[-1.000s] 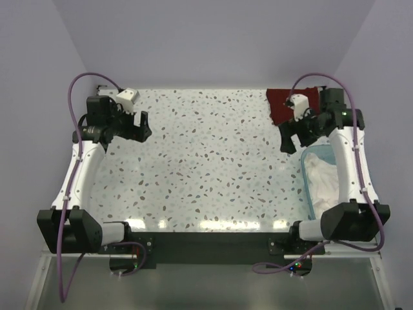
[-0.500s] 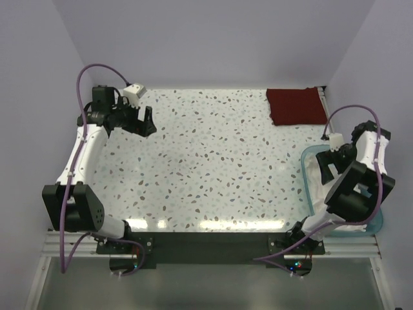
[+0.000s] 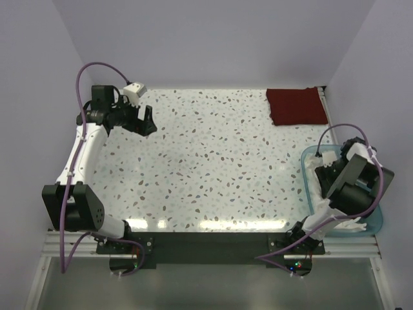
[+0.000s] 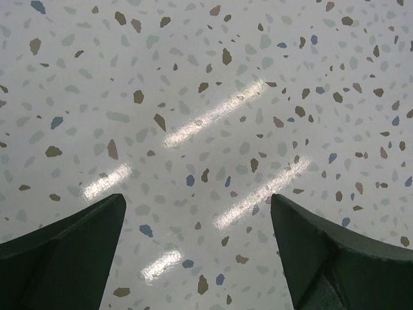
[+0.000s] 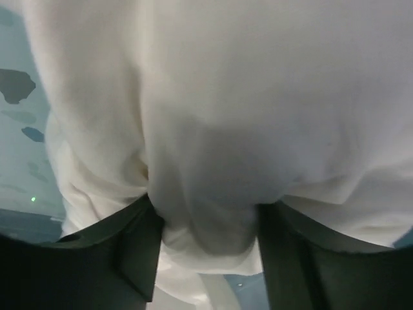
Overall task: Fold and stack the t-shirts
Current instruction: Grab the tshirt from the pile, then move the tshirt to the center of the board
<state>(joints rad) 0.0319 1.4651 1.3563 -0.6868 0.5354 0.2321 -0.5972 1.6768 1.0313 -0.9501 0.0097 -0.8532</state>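
White t-shirt [image 5: 213,97], soft and rumpled, bulges between the dark fingers of my right end effector [image 5: 206,223] in the translucent teal bin [image 3: 304,184]; I cannot tell if it is clamped. Dark red t-shirt [image 3: 295,106], a flat folded rectangle, lies well beyond that end effector, while my left end effector [image 4: 197,216] hangs released.

Soft matt white t-shirt [image 5: 213,97], glossy speckled table [image 4: 193,77]

Top cam: right arm [image 3: 353,182] covers most of white t-shirt [image 3: 315,184] in bin [image 3: 303,169]. Wrist cam: shirt blurred, cut off all sides; right hand [image 5: 206,239] tips sunk in fold, can't tell if gripped.
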